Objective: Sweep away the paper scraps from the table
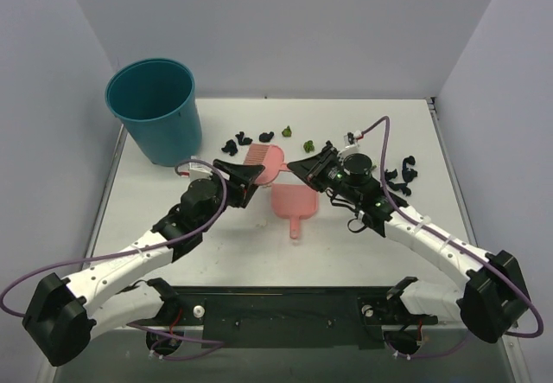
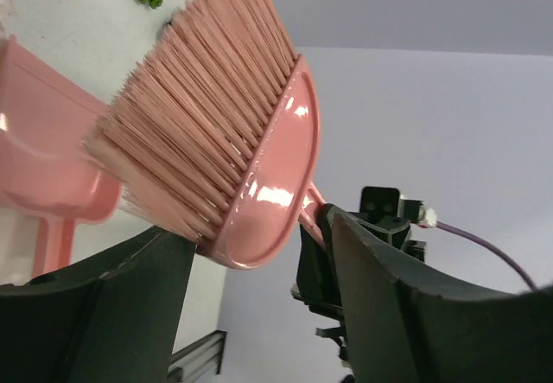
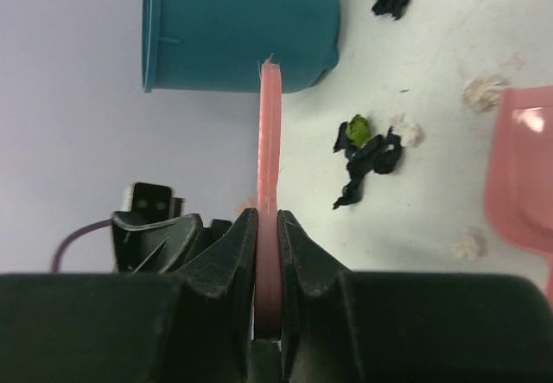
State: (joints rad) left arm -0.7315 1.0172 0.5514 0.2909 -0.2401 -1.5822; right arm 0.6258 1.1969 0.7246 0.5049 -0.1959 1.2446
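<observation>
The pink brush (image 1: 263, 159) hangs between both grippers over the white table (image 1: 216, 253). My right gripper (image 1: 305, 166) is shut on its thin handle (image 3: 270, 141). My left gripper (image 1: 245, 176) is open, and its jaws stand wide on either side of the bristle head (image 2: 216, 124) without pinching it. The pink dustpan (image 1: 293, 203) lies flat just in front of the brush. Paper scraps lie behind it: black wads (image 1: 236, 143), an olive-green one (image 1: 287, 130) and another (image 1: 308, 146). More black scraps (image 1: 399, 174) lie at the right. The right wrist view shows a black-green clump (image 3: 367, 154) and whitish wads (image 3: 482, 93).
A teal bucket (image 1: 155, 109) stands upright at the back left, also in the right wrist view (image 3: 242, 28). Pale walls close the table on three sides. A black rail (image 1: 285, 314) runs along the near edge between the arm bases.
</observation>
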